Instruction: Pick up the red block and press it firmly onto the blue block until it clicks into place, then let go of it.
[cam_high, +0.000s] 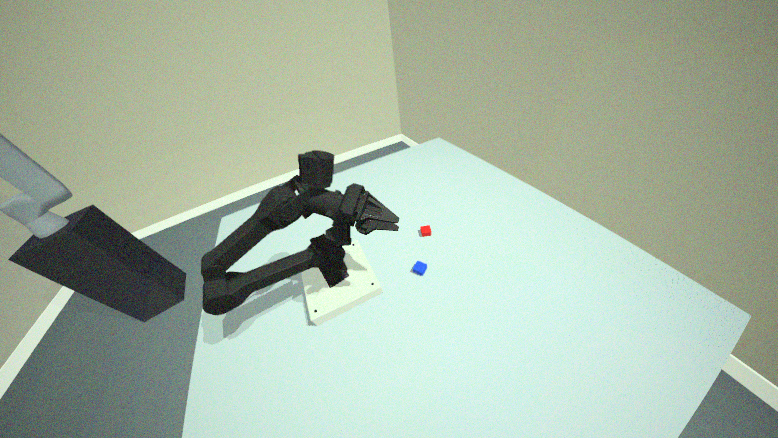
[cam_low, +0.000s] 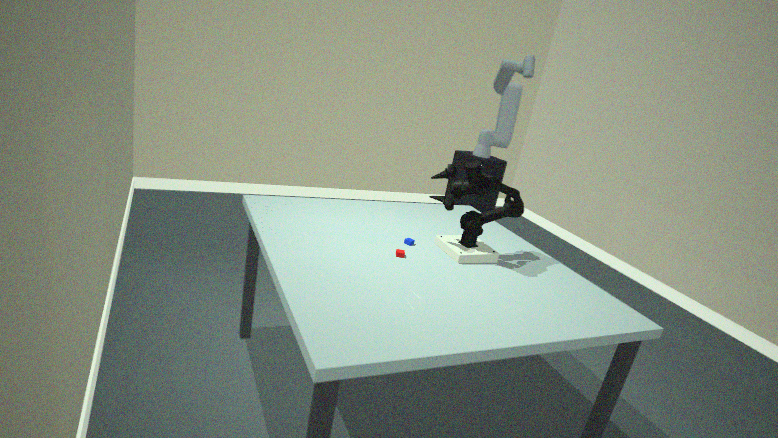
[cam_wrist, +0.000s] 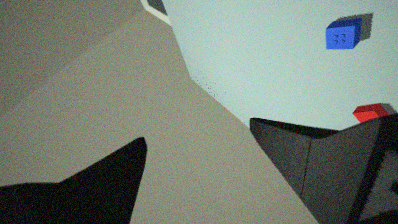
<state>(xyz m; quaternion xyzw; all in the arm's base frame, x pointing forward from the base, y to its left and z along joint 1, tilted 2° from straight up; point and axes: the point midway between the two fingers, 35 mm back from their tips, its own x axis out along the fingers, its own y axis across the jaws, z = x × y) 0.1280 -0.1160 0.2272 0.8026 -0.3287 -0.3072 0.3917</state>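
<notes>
1. The red block (cam_high: 425, 230) (cam_low: 400, 253) (cam_wrist: 370, 112) lies on the broad pale surface (cam_high: 489, 337) (cam_low: 435, 326) (cam_wrist: 260, 50), apart from the blue block (cam_high: 419, 267) (cam_low: 409, 241) (cam_wrist: 341, 37)
2. Your gripper (cam_high: 398, 223) (cam_low: 431, 187) (cam_wrist: 198, 133) hangs above the surface, nearly fully open, with nothing between its fingers
3. Expect the red block to be light and stiff, probably hard plastic, and perhaps slippery. Grip two opposite side faces squarely, leaving its underside free for pressing; an off-centre hold could let it twist
4. You can see small dark marks on one blue face, perhaps where it mates
</notes>
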